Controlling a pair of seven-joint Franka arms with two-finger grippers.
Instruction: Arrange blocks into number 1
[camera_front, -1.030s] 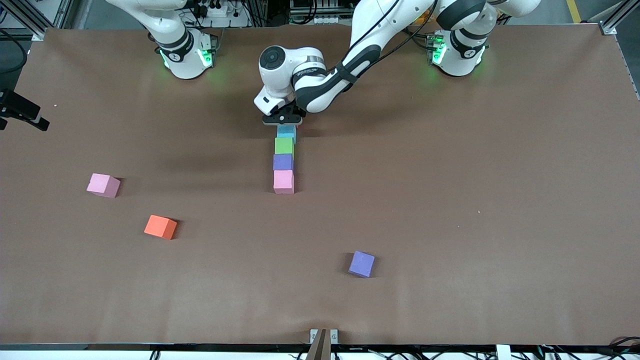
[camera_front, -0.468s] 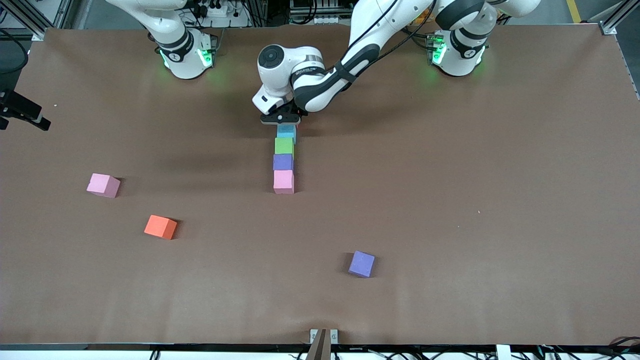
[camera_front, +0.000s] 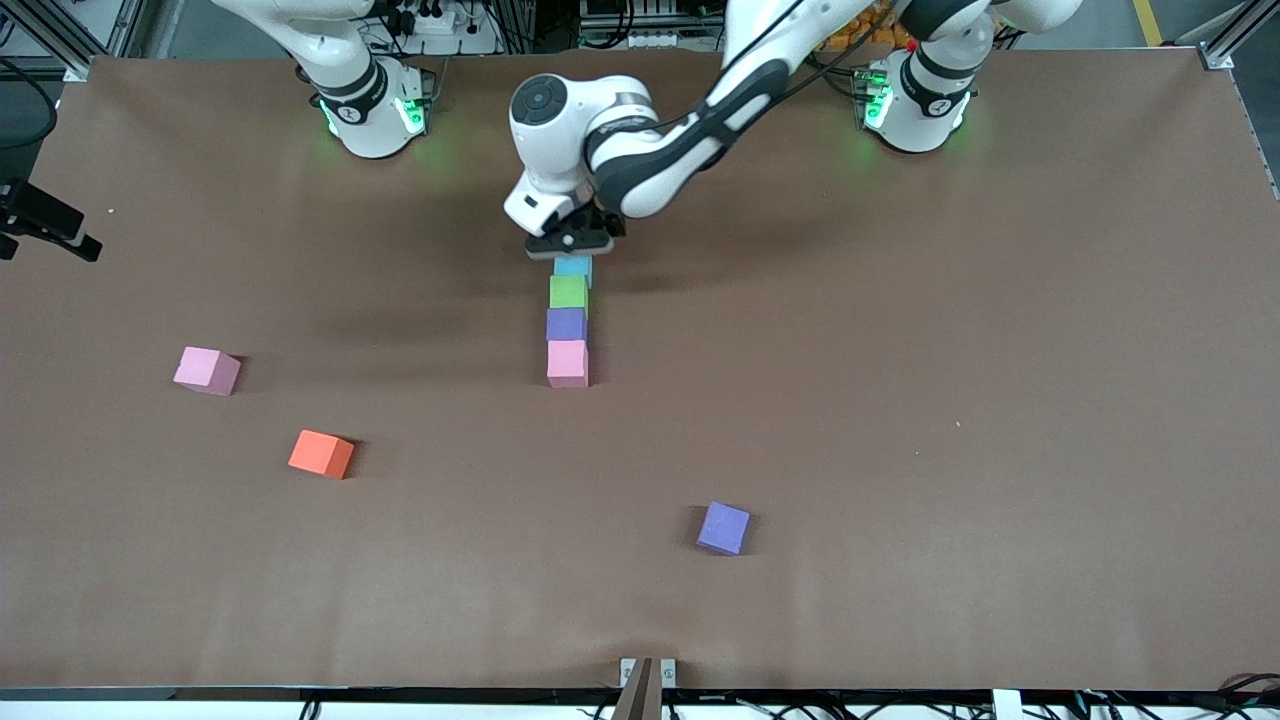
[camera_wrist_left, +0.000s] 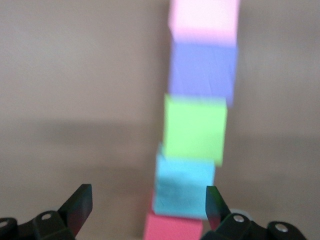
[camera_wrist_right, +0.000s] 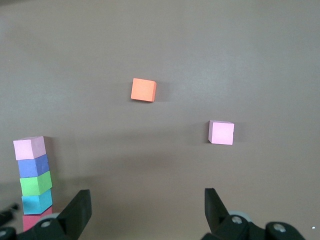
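A straight column of blocks lies mid-table: pink (camera_front: 567, 362) nearest the front camera, then purple (camera_front: 566, 324), green (camera_front: 568, 291) and light blue (camera_front: 573, 266). A red block (camera_wrist_left: 172, 230) ends the column toward the robots' bases; the left hand hides it in the front view. My left gripper (camera_front: 570, 240) hangs open over that red end, and the red and light blue (camera_wrist_left: 184, 187) blocks show below, close to one finger (camera_wrist_left: 215, 202). My right gripper (camera_wrist_right: 146, 202) is open and holds nothing, high above the table and at the left edge of the front view.
Three loose blocks lie nearer the front camera: pink (camera_front: 207, 370) and orange (camera_front: 321, 454) toward the right arm's end, purple (camera_front: 723, 527) nearer the table's front edge. My right gripper (camera_front: 40, 222) juts in at the right arm's end of the table.
The left arm's wrist and elbow have shifted slightly over the column's red end. No block has moved, and the right arm stays where it was.
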